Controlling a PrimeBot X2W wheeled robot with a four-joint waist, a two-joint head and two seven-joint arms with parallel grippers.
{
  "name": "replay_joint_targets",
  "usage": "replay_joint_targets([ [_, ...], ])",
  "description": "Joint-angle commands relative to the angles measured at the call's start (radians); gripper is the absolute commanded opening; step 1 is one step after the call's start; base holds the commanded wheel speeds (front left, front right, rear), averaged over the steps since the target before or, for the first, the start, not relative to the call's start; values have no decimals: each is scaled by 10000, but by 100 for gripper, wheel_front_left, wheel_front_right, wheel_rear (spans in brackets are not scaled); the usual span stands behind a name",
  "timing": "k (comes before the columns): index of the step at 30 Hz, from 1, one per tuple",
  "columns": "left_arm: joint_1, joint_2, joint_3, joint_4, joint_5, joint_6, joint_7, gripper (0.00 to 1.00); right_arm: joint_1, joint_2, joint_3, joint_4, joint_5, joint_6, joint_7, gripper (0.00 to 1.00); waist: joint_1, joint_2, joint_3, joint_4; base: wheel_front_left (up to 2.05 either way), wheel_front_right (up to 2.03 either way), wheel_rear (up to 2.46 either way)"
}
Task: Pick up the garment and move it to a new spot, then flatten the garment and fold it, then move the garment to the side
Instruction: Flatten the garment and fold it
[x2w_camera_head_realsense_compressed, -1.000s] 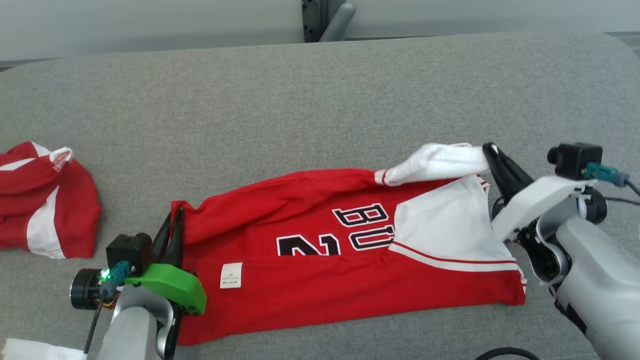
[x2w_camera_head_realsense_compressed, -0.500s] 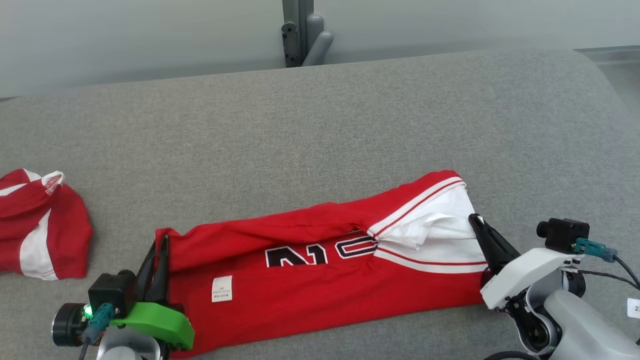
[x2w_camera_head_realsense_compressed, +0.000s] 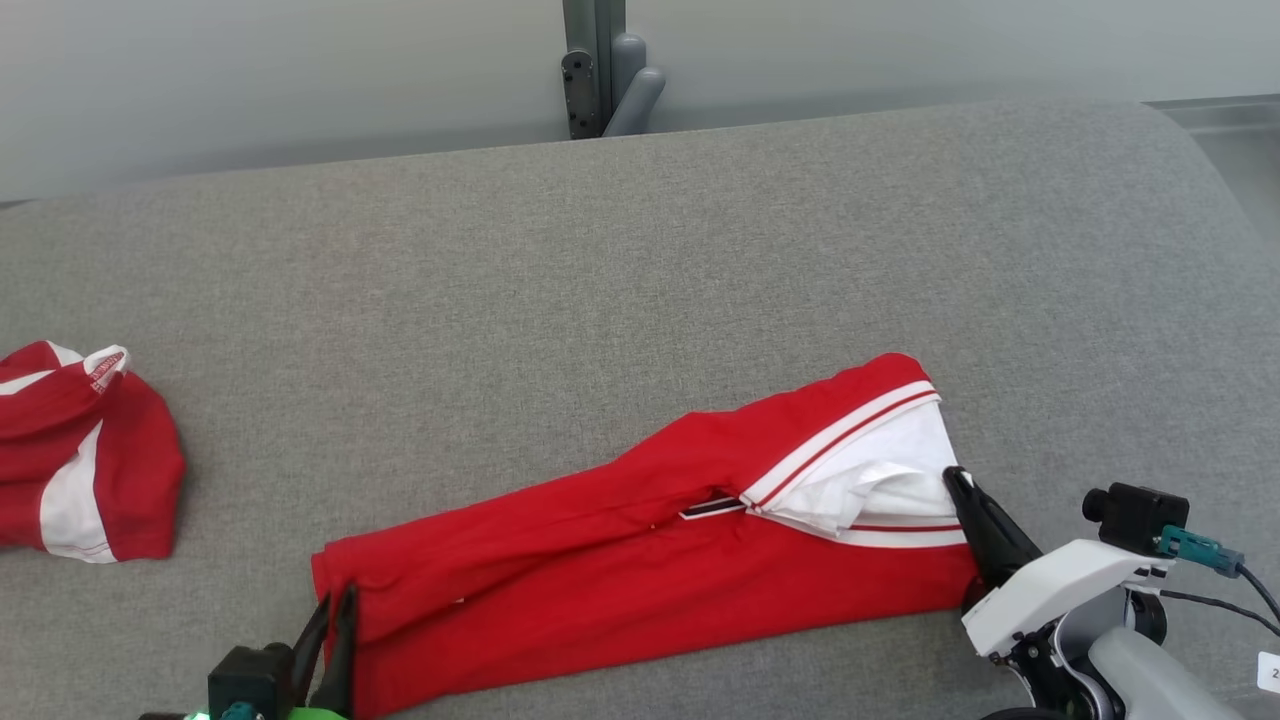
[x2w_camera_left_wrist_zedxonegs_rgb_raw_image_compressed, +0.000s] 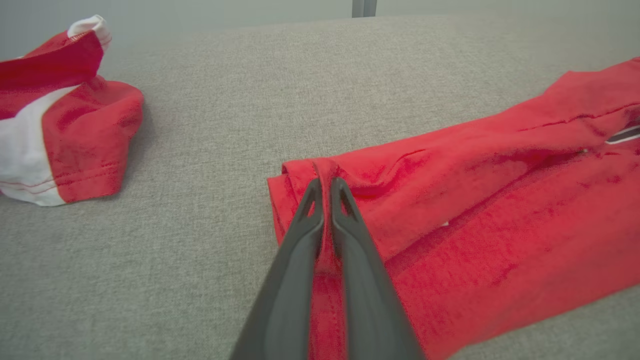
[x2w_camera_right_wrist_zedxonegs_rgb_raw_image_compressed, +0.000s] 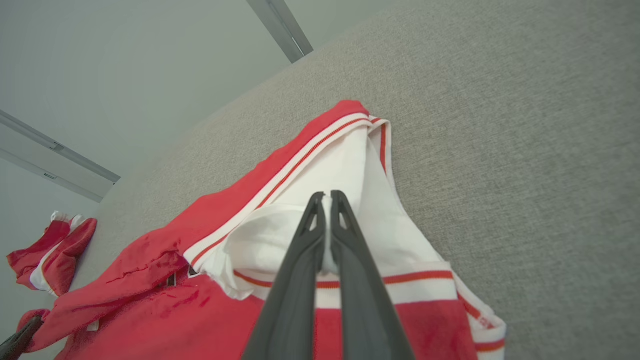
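Jersey (x2w_camera_head_realsense_compressed: 640, 560) is lying along the near part of the grey upholstered surface (x2w_camera_head_realsense_compressed: 700, 260), and its far long edge is being drawn over toward the robot. The black numerals and white label that were showing half a second ago are now covered by red cloth, leaving a sliver of dark trim at the seam. Meanwhile the left gripper (x2w_camera_head_realsense_compressed: 338, 600) is pinching the red hem corner, fingers closed on it, and the right gripper (x2w_camera_head_realsense_compressed: 957, 478) is clamping the white sleeve panel likewise. This lengthwise fold is looking nearly laid, so letting go and a crosswise fold are probably coming next.
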Motion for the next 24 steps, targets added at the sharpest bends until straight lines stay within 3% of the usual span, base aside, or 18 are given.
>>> replay_joint_targets([
  [1,231,17,79,130,72,17,3,100,182,16,-33,-41,-54,-12,-18,0,0,0,-3,-11,0,0,0],
  [9,656,-473,1036,562,441,821,1,100,329,246,-110,7,-179,-10,25,0,0,0,-86,-55,0,0,0],
  [21,645,-832,1125,64,561,883,1,100,542,275,-173,474,-577,-10,52,0,0,0,-251,-33,0,0,0],
  [22,623,-839,1130,28,586,898,1,100,541,266,-201,581,-644,-12,48,24,0,0,-245,-30,0,0,0],
  [23,592,-840,1141,-37,633,943,1,100,527,283,-210,645,-719,-10,43,100,0,0,-236,-19,0,0,0],
  [24,580,-842,1161,-82,631,974,1,100,512,314,-234,662,-782,-10,35,100,0,0,-223,-5,0,0,0],
])
